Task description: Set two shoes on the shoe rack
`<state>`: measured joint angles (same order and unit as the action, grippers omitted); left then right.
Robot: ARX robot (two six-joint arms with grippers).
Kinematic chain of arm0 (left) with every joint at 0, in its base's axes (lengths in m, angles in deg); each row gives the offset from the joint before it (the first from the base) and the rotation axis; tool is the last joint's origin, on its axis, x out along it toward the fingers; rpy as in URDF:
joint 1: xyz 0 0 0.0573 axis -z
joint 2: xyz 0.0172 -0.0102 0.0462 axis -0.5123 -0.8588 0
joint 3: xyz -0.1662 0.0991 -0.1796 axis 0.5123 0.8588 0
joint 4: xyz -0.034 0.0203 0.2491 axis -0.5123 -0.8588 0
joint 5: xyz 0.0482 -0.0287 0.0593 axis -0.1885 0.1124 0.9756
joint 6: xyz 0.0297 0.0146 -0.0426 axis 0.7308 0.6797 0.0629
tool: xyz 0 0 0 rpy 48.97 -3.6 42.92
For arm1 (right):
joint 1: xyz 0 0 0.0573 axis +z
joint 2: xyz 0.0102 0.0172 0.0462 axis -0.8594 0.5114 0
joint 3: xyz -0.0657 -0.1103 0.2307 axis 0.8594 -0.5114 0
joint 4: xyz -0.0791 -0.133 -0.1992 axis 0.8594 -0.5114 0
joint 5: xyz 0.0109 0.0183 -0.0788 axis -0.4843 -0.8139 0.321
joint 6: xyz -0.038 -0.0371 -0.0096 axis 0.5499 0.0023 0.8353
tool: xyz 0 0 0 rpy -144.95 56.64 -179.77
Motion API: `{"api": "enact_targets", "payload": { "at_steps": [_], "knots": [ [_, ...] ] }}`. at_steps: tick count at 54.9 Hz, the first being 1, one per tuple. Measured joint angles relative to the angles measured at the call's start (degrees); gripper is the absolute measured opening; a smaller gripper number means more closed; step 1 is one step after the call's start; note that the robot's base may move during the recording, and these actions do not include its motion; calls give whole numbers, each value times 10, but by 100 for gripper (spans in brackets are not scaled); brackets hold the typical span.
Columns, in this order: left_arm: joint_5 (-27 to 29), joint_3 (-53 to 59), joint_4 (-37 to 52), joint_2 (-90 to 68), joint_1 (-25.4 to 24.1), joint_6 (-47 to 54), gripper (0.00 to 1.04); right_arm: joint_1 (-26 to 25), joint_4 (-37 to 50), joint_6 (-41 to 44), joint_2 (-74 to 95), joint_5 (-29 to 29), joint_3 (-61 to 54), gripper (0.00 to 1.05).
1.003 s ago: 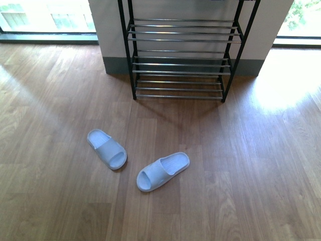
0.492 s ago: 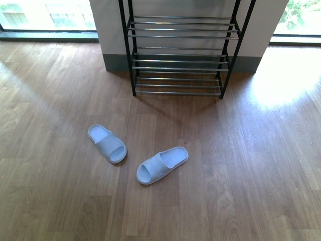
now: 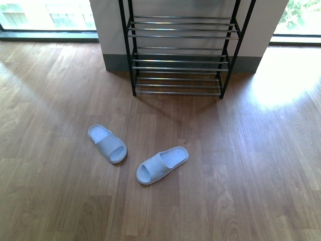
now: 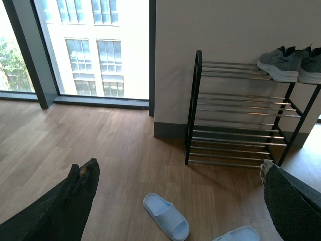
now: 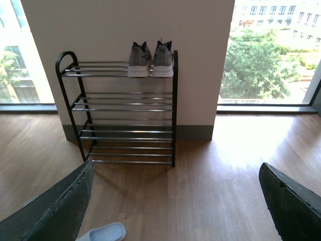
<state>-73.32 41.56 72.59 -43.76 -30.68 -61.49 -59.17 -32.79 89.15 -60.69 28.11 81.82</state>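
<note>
Two grey sneakers (image 5: 139, 59) (image 5: 163, 59) with white soles stand side by side on the top tier of the shoe rack (image 5: 174, 110), heels outward, at its right end. The left wrist view shows the same pair (image 4: 281, 63) on the rack (image 4: 193, 100). In the front view only the rack's lower tiers (image 3: 180, 35) show, and they are bare. My left gripper (image 4: 176, 170) is open and holds nothing, well above the floor. My right gripper (image 5: 175, 168) is open too, facing the rack from a distance.
Two pale blue slide slippers (image 3: 107, 143) (image 3: 162, 164) lie on the wooden floor in front of the rack, also seen from the left wrist (image 4: 165, 216). The rack stands against a white wall pillar (image 3: 108, 30) between large windows.
A second ago the rack and slippers sat slightly lower in the front view; since half a second ago nothing has moved.
</note>
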Motion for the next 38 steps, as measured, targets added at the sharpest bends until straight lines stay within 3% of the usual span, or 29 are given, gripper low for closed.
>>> {"api": "enact_targets", "payload": {
  "at_steps": [38],
  "knots": [
    [0, 0, 0, 0, 0, 1, 95, 0, 0, 0, 0, 0, 0, 96]
  ]
}}
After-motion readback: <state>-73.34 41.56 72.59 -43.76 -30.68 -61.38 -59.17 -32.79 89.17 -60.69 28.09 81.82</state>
